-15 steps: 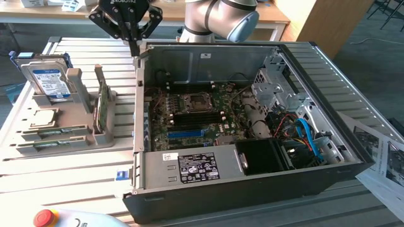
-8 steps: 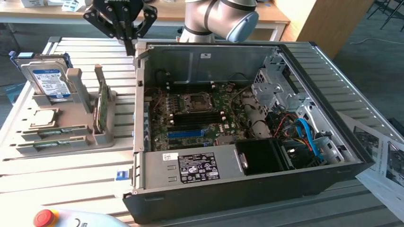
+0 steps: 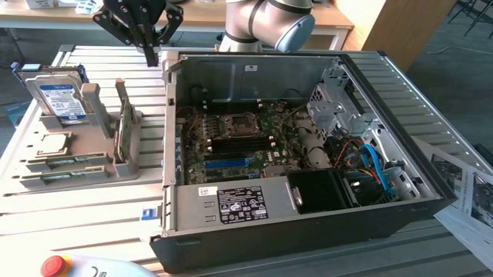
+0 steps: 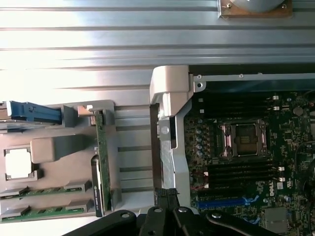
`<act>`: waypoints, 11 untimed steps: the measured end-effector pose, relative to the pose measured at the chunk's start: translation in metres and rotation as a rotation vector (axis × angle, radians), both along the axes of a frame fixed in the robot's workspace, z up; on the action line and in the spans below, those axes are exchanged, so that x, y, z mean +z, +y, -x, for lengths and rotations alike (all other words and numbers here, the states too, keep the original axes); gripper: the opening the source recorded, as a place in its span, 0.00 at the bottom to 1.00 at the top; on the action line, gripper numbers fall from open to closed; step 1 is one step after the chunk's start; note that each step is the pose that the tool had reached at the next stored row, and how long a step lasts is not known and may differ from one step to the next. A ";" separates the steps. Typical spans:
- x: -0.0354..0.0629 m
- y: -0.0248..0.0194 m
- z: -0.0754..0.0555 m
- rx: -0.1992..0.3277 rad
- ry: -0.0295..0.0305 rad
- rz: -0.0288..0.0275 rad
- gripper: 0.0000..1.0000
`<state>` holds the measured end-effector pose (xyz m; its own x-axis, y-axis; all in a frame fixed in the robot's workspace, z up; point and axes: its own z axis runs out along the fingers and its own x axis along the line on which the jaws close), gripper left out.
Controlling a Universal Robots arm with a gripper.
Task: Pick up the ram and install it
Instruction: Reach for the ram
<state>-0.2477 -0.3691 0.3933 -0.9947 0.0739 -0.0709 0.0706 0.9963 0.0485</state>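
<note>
**A:** Where is the ram [image 3: 75,161] now, as you see it?

**B:** It stands on its long edge in the grey tray [image 3: 108,173], on the exterior view's left of the computer case [image 3: 308,231]; a second stick of the same kind lies just beside it; the taller green card [image 3: 123,135] stands upright near them, and I do not confuse it with the ram.

**A:** How do you think it will handle?

**B:** I judge it very light and stiff, because it is only a thin board; I also judge it fragile; the dark chips and the contact edge should not be squeezed or scraped. It sits low in its groove, so little of it offers itself; I would take hold across the thin board, near the middle of its length, so that it does not tip.

**A:** Slippery?

**B:** A little, I think; the faces are smooth, and a weak pinch could let it turn.

**A:** And the claw [image 3: 151,56]?

**B:** Its fingers are pressed together, with nothing between them; it holds nothing and touches nothing. It hangs high over the slatted tabletop [image 3: 100,63], near the far corner of the case on the exterior view's left; it is well apart from the ram; the taller green card stands between, more or less.
</note>
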 end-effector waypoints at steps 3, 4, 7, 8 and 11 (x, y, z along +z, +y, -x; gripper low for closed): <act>0.0000 0.0015 0.005 0.000 -0.0029 0.0000 0.11; 0.0000 0.0018 0.007 0.000 -0.0039 -0.0001 0.11; 0.0000 0.0029 0.013 0.000 -0.0075 0.0000 0.11; 0.0000 0.0031 0.014 0.000 -0.0084 -0.0001 0.11; 0.0000 0.0032 0.015 0.000 -0.0086 -0.0001 0.11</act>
<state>-0.2623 -0.3660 0.3933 -0.9941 0.0735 -0.0794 0.0697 0.9964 0.0492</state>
